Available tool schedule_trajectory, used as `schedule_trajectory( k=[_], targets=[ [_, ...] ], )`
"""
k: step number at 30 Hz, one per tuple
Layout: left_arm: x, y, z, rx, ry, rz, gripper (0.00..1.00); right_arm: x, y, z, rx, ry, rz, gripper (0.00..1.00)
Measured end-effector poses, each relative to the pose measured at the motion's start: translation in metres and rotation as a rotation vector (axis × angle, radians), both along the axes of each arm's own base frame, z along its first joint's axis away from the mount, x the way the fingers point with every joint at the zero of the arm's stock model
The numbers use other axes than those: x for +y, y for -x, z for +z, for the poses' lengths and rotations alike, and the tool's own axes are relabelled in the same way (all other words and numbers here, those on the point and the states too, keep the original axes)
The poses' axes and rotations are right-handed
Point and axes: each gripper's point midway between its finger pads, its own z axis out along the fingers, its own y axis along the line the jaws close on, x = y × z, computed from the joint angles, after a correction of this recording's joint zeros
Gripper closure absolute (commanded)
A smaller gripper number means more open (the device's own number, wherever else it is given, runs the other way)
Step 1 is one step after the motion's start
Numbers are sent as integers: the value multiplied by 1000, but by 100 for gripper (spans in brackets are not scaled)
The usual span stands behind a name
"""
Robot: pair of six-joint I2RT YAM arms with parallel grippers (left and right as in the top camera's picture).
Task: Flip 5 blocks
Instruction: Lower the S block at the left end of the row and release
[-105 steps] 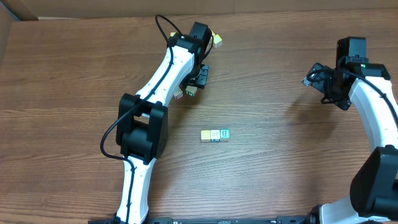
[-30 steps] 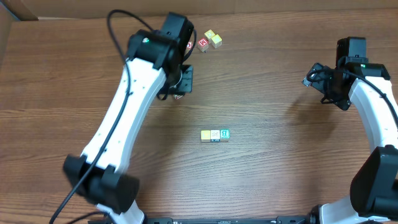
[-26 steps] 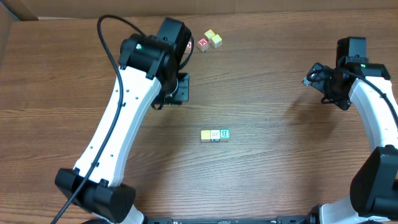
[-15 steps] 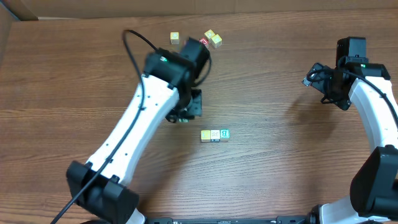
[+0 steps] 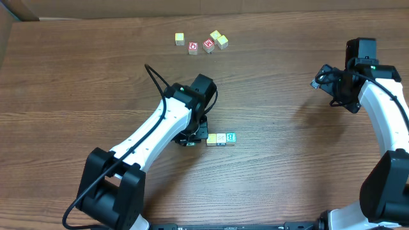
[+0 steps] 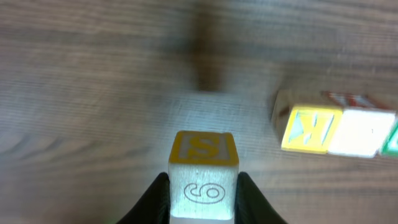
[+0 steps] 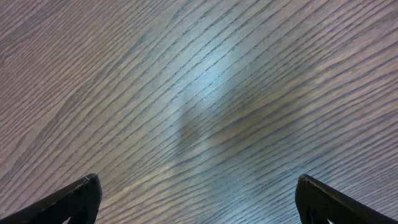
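Note:
My left gripper [image 6: 204, 184] is shut on a small wooden block [image 6: 204, 167] with a yellow S face and a pale face marked 6. It hangs just left of a short row of blocks [image 5: 221, 138] at the table's middle: a yellow one [image 6: 310, 129], a white one [image 6: 367, 132] and a teal B one [image 5: 231, 137]. From overhead, the left gripper [image 5: 193, 137] covers the held block. Three pale yellow blocks [image 5: 179, 39] [image 5: 221, 41] lie at the back. My right gripper [image 7: 199, 199] stands open over bare wood, far right [image 5: 327, 83].
Two red-faced cubes [image 5: 193, 48] [image 5: 208, 45] lie between the pale yellow ones at the back. The wooden table [image 5: 287, 166] stretches bare between the two arms. A cardboard edge [image 5: 13, 9] shows at the back left corner.
The left arm has swung from the back cluster toward me to the middle row, carrying its block. The back cubes are now uncovered. The right arm has not moved.

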Motion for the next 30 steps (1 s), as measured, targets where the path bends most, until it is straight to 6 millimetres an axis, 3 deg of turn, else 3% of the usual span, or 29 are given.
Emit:
schedule_trajectory(
  k=[4, 9, 13, 15, 22, 25, 30],
  targets=[
    [0, 0, -18, -21, 12, 8, 79, 0, 0, 0, 0, 0, 0, 0],
    [0, 4, -30, -17, 22, 13, 65, 0, 0, 0, 0, 0, 0, 0],
    [-6, 1, -30, -24, 51, 15, 48, 0, 0, 0, 0, 0, 0, 0],
    [-8, 0, -30, -30, 61, 13, 47, 0, 0, 0, 0, 0, 0, 0],
    [4, 3, -19, 16, 43, 28, 59, 0, 0, 0, 0, 0, 0, 0],
    [14, -9, 1, 13, 44, 54, 94, 0, 0, 0, 0, 0, 0, 0],
    [29, -9, 11, 44, 31, 78, 96, 0, 0, 0, 0, 0, 0, 0]
  ],
)
